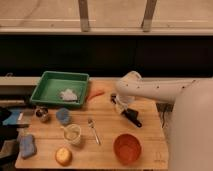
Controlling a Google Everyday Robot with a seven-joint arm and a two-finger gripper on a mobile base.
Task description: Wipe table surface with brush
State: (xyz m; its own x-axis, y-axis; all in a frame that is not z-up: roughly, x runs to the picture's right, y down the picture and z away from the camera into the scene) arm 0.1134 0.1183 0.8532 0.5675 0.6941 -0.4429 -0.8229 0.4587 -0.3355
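Note:
The table surface (pixel 105 112) is a light tan wooden top filling the lower middle of the camera view. The brush (pixel 132 118) is small and black and is held in my gripper right of centre, slanting toward the front right. My white arm reaches in from the right, and the gripper (pixel 120 106) is low over the table at the brush's upper-left end, holding it.
A green tray (pixel 50 80) holding a white crumpled thing (pixel 68 95) sits at the back left, with an orange item (pixel 95 93) beside it. A silver fork (pixel 93 130), clear cup (pixel 73 134), blue cup (pixel 63 116), blue sponge (pixel 27 145), orange bowl (pixel 127 148) and a round fruit (pixel 63 156) lie toward the front.

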